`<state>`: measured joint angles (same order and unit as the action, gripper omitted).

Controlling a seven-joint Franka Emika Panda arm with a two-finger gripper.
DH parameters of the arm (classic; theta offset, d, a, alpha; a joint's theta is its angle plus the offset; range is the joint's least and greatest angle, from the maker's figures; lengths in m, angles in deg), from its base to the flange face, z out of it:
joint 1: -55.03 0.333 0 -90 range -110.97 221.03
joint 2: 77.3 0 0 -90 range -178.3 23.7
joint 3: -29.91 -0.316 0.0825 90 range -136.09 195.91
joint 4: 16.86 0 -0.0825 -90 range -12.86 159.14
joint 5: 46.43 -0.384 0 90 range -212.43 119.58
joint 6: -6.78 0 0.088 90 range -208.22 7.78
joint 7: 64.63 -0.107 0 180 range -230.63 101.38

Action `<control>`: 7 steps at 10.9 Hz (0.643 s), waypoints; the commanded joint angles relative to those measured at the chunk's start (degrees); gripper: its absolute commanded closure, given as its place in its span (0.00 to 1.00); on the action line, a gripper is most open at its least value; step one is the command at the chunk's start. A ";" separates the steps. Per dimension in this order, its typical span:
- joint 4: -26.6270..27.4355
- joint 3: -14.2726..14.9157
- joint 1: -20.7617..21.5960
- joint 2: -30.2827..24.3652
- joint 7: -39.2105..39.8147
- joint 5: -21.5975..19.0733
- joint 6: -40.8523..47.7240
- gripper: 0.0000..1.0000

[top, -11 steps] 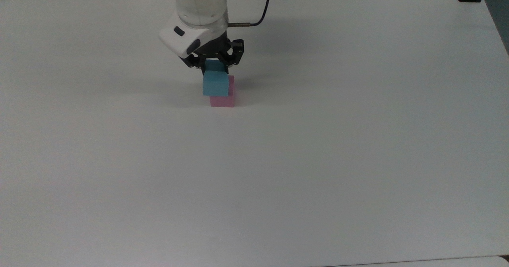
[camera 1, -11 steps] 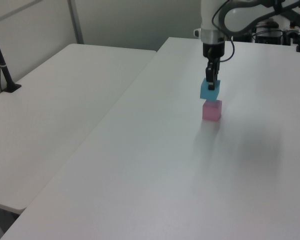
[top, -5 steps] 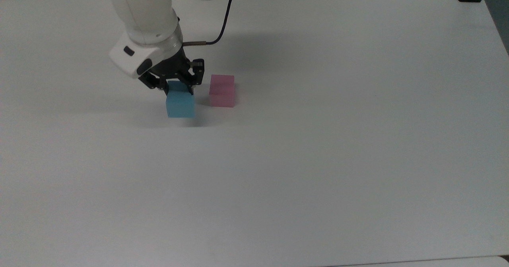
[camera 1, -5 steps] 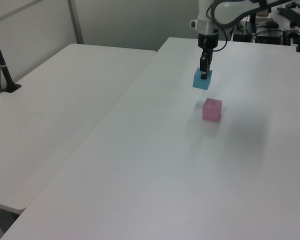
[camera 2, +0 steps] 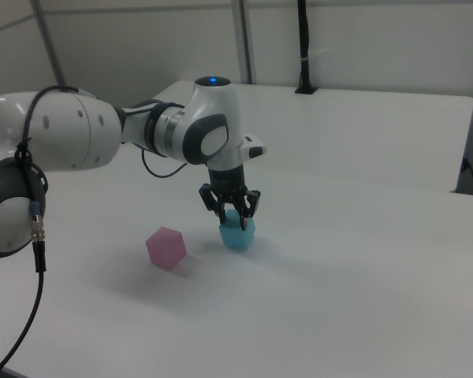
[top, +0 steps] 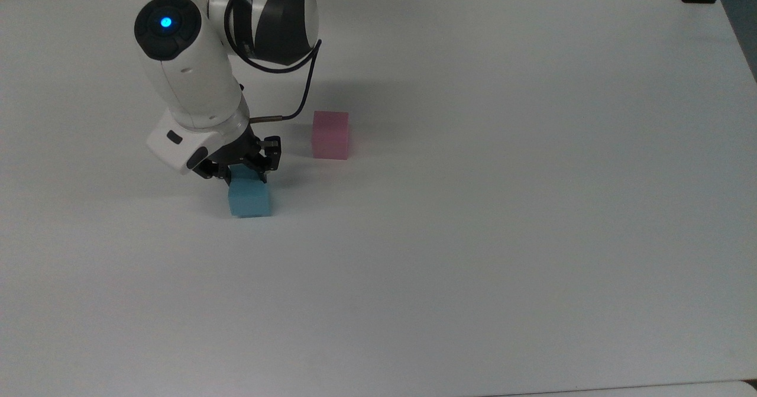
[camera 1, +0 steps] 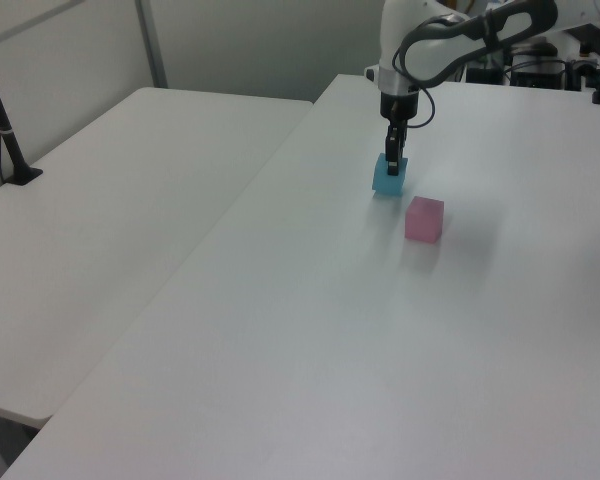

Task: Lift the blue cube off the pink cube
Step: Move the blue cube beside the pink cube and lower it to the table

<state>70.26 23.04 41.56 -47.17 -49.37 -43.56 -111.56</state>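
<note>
top view: the tool [top: 247, 175] pinches the blue cube [top: 250, 199] from above, its dark fingers on either side of the cube's upper part. the cube looks to be down on the white counter [top: 473, 237] or a hair above it; i cannot tell which. the pink cube [top: 330, 135] stands alone on the counter toward the top view's right, apart from the blue cube, with nothing on top of it. so the unstacking itself looks done, and the step in hand is the set-down. my judgement is that the next move calls for spreading the fingers to let the cube go, then lifting straight up so it is not dragged or tipped.

left view: the arm reaches down at the far part of the counter, the tool [camera 1: 391, 163] upright over the blue cube [camera 1: 388, 177]. the pink cube [camera 1: 424, 219] sits nearer the camera and toward the left view's right, a clear gap between the 2.

right view: the tool [camera 2: 230, 213] grips the top of the blue cube [camera 2: 238, 232], whose lower edge seems to meet the counter [camera 2: 363, 299]. the pink cube [camera 2: 166, 247] lies toward the right view's left, near but not touching.

there are no containers on the counter, so nothing is held in one.
</note>
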 commanded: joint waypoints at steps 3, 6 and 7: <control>-0.81 0.19 0.20 0.71 -0.58 1.87 -0.67 0.00; 0.76 0.19 -1.56 -3.75 -1.54 1.88 0.12 0.00; 1.90 0.19 -2.26 -7.51 -5.38 1.62 0.64 0.00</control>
<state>69.09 23.07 40.52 -47.35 -49.69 -42.17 -111.91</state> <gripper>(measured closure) 0.000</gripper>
